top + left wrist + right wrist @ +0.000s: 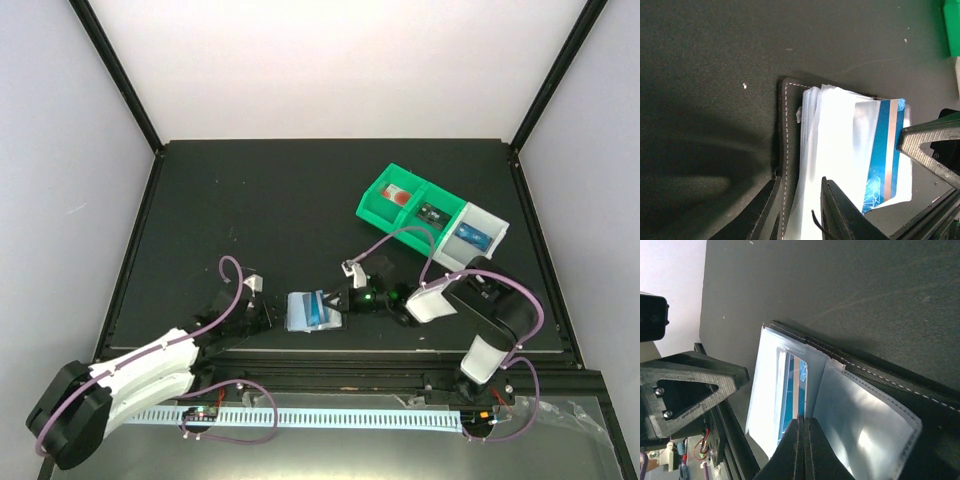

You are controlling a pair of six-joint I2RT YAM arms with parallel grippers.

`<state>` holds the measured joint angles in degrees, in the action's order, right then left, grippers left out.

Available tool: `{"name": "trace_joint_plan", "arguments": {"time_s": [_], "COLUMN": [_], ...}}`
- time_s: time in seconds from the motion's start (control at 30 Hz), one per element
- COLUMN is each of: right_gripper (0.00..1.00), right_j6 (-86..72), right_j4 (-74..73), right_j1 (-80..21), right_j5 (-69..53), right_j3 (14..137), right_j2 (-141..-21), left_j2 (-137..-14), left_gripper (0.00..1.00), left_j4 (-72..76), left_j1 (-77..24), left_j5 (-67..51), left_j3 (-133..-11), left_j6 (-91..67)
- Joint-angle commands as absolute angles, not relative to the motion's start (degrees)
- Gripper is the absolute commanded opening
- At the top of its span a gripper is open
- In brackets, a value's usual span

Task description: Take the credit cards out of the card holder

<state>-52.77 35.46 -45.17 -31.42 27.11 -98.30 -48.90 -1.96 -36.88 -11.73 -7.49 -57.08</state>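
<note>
Right wrist shows right pincer (803, 419) clamped tight on credit card (789, 395) within card holder (865, 430).

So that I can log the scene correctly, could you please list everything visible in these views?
card holder: one, dark stitched cover with clear sleeves, near table edge, centre.
credit card in holder: one, bright blue, partly out of a sleeve.
credit card in tray: one, blue, tray's white end compartment.
tray: one, green with white end, far right of table.
red-and-white item: one, tray's leftmost compartment.
dark green item: one, tray's middle compartment.
table: one, black.
left fingers: two, black, part open around the holder's stitched edge.
right fingers: two, black, closed at the end of the holder's card.
</note>
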Motion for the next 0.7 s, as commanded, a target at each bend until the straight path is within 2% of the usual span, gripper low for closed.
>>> {"name": "trace_joint_plan", "arguments": {"time_s": [0.0, 0.13, 0.33, 0.5, 0.67], "right_gripper": [0.01, 0.01, 0.01, 0.01, 0.01], "right_j6": [-51.1, -50.8, -50.7, -51.0, -50.1], "right_j4": [29.8, 26.4, 20.2, 14.6, 6.1], "right_j1": [-44.9, -44.8, -44.8, -44.8, -44.8], "right_j5": [-27.2, -25.0, -23.1, -21.7, -18.2], "right_j3": [26.3, 26.2, 26.7, 27.7, 30.2], "right_j2": [-94.8, -92.1, -87.6, -82.8, -77.9], "left_j2": [-46.3, -44.7, -42.6, -42.4, -37.5], "left_gripper": [0.23, 0.24, 0.33, 0.33, 0.32], "left_j4": [-5.3, -7.8, -12.8, -14.8, -10.7], "left_j1": [-37.2, -37.2, -37.2, -37.4, -38.9], "left_j5": [-10.2, -9.4, -7.5, -6.3, -3.5], "left_j3": [-9.9, -11.2, -17.1, -21.8, -21.2], "left_j6": [-56.0, -54.2, -47.6, -40.2, -33.5]}}
